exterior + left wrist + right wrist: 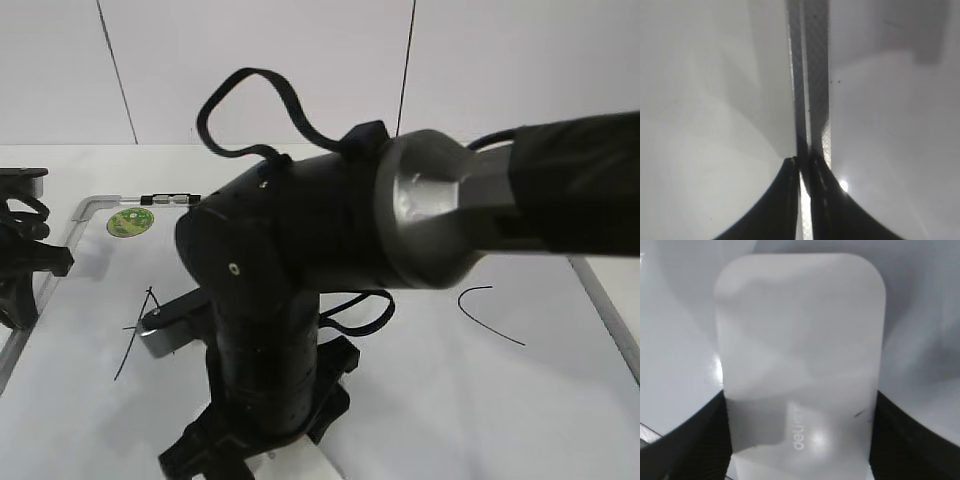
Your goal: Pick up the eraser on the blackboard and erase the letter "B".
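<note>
The eraser (800, 350), a white glossy block with a small grey logo, fills the right wrist view. My right gripper (800, 395) is shut on it, with a dark finger against each long side. In the exterior view my right arm reaches across the middle of the blackboard (480, 400), with the gripper (250, 440) pointing down at the board. The letter "B" is hidden behind the arm. The black "A" (135, 335) shows to its left and the curved "C" (488, 312) to its right. My left gripper (804, 162) is shut and empty over the board's metal frame (815, 75).
The round green sticker (130, 222) sits at the board's far left corner. A small black and clear object (170, 198) lies on the far frame. The left arm (25, 260) rests at the board's left edge. A white wall stands behind.
</note>
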Controlling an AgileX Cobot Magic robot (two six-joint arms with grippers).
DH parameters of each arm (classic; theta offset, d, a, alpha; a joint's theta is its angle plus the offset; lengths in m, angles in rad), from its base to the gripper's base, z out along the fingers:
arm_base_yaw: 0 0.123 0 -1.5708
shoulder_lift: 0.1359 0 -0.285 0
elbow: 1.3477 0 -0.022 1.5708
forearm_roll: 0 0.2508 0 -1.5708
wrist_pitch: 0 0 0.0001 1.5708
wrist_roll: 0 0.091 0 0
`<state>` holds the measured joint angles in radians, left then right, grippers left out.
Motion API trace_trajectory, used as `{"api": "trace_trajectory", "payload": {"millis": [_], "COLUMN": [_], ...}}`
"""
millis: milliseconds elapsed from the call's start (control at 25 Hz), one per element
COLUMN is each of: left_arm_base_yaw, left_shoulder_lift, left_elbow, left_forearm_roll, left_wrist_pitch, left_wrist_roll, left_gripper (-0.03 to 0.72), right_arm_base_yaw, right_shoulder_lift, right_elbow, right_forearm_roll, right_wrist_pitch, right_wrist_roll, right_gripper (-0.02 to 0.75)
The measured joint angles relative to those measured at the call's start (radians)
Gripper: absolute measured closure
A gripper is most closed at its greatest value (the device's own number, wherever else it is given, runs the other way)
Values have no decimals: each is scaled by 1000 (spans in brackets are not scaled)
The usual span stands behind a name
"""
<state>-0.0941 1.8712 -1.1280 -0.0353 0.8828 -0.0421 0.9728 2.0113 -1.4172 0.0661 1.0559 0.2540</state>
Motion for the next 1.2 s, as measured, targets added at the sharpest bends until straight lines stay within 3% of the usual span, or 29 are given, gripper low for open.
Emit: {"api": "trace_trajectory", "payload": {"millis": [120, 320, 560, 960, 1200], "left_arm_base_yaw": [0, 0, 0, 0, 0], "left_shoulder_lift": [0, 0, 0, 0, 0], "left_elbow": [0, 0, 0, 0, 0], "left_forearm_roll": [0, 0, 0, 0, 0], "left_wrist_pitch": [0, 0, 0, 2, 5], "left_wrist_roll": [0, 0, 0, 0, 0], "left_gripper": [664, 664, 664, 663, 663], "right_arm_base_yaw": [-31, -226, -360, -317, -151], "right_shoulder_lift": [0, 2, 2, 2, 4], "right_elbow": [0, -6, -8, -10, -12], "right_forearm_roll": [5, -21, -93, -66, 10], "right_wrist_pitch": [-2, -6, -7, -7, -9], "right_wrist_roll": [0, 2, 4, -26, -86], "right_gripper": [192, 192, 192, 192, 192]}}
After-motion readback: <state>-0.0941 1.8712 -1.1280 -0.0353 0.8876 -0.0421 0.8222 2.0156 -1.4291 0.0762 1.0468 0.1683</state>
